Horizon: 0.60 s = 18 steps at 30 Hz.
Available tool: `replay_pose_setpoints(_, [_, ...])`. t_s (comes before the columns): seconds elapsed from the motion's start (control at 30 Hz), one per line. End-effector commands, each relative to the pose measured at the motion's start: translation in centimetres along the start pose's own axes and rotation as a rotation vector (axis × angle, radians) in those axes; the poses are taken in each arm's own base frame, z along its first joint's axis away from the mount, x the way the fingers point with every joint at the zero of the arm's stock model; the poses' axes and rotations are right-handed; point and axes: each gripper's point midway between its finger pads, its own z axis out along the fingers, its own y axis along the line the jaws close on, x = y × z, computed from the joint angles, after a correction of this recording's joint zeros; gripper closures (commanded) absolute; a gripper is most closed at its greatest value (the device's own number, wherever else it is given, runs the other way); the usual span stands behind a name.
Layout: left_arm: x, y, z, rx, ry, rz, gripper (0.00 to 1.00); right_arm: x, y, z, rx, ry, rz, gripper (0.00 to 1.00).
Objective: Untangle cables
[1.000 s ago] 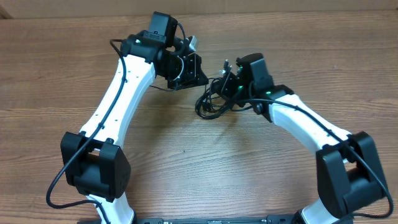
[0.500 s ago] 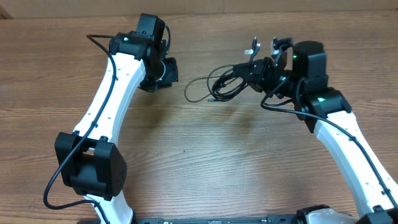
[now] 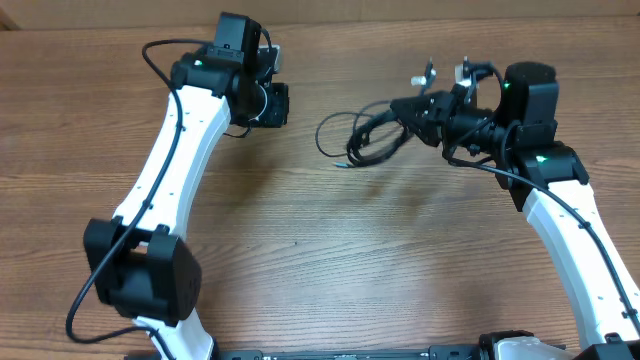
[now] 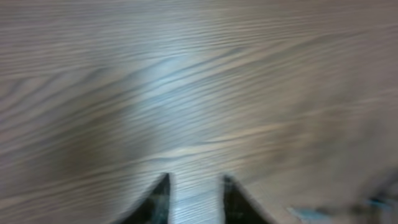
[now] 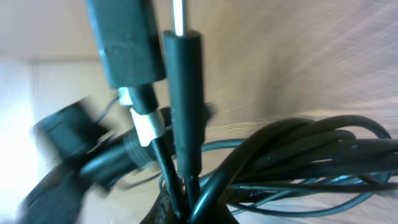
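The cables (image 3: pixel 365 135) are a bundle of thin black cords looped together, with silver-tipped plugs (image 3: pixel 430 72) sticking up. My right gripper (image 3: pixel 425 108) is shut on the bundle and holds it above the table at the upper right. In the right wrist view the cords (image 5: pixel 298 155) and two plug ends (image 5: pixel 180 81) fill the frame right at the jaws (image 5: pixel 193 211). My left gripper (image 3: pixel 275 104) is at the upper left, apart from the bundle. In the left wrist view its fingers (image 4: pixel 193 193) are open and empty over bare wood.
The wooden table (image 3: pixel 320 260) lies under both arms. A cardboard wall (image 3: pixel 400 10) runs along the far edge. Thicker black cables run along both robot arms.
My right gripper has lifted the cable bundle and carried it to the right and away from me. My left gripper has drawn back to the left, away from the bundle.
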Motion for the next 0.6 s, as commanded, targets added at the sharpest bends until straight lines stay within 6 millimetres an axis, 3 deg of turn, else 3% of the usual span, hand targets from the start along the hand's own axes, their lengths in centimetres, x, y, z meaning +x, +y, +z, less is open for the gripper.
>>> replay_pose_setpoints(0.0, [-0.3, -5.9, -5.0, 0.236, -0.083, 0.145, 0.5, -1.6, -0.9, -0.8, 0.076, -0.122, 0.01, 0.96])
replay_pose_setpoints(0.07, [0.3, -7.1, -5.3, 0.267, -0.07, 0.161, 0.39, -1.7, -0.9, -0.9, 0.079, -0.13, 0.029, 0.96])
replay_pose_setpoints(0.1, [1.2, -8.3, -5.1, 0.294, -0.04, 0.174, 0.36, -2.0, -0.7, -1.1, 0.089, -0.151, 0.05, 0.96])
replay_pose_setpoints(0.2, [2.1, -9.4, -4.9, 0.309, -0.008, 0.178, 0.32, -2.6, -0.8, -1.6, 0.121, -0.188, 0.075, 0.96])
replay_pose_setpoints(0.43, [2.4, -11.8, -4.3, 0.31, -0.016, 0.189, 0.3, -2.8, -0.2, -1.6, 0.093, -0.202, 0.208, 0.96])
replay_pose_setpoints(0.57, [2.8, -12.0, -3.4, 0.221, -0.017, 0.197, 0.3, -2.7, 2.2, -1.4, -0.008, -0.163, 0.217, 0.96])
